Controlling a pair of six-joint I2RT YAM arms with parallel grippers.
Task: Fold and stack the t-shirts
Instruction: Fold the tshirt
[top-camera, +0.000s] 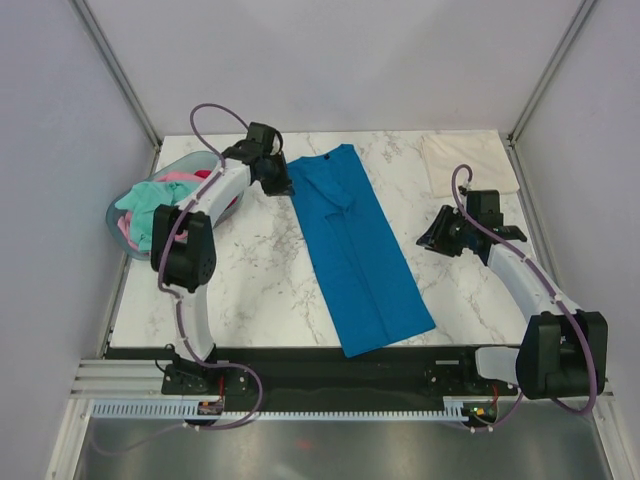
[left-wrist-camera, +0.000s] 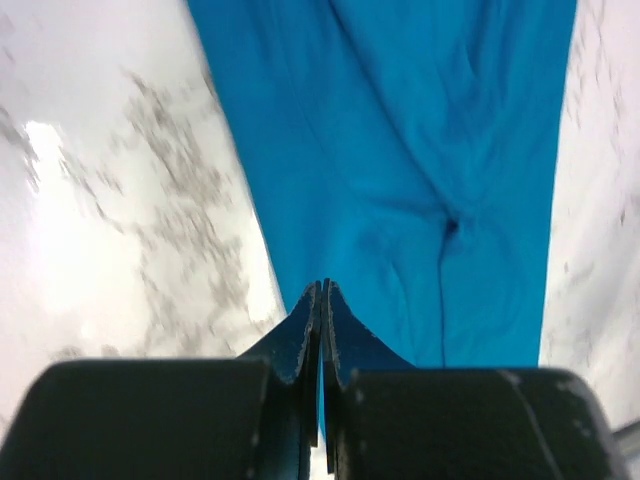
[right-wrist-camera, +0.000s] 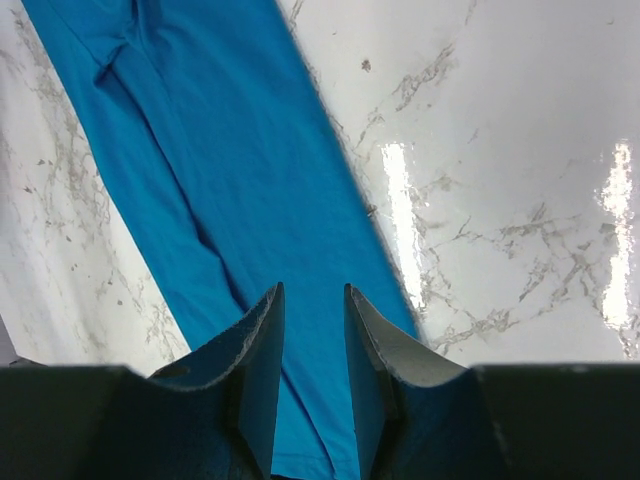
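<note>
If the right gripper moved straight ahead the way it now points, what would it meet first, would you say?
Most likely the blue t-shirt: the right gripper, jaws open, points at its near long edge. Height above the cloth is unclear.

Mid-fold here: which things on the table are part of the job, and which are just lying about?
Job:
blue t-shirt, a long strip mid-table
cream t-shirt, folded, far right corner
heap of mint, pink and red shirts, left

Lying about:
basket holding that heap
</note>
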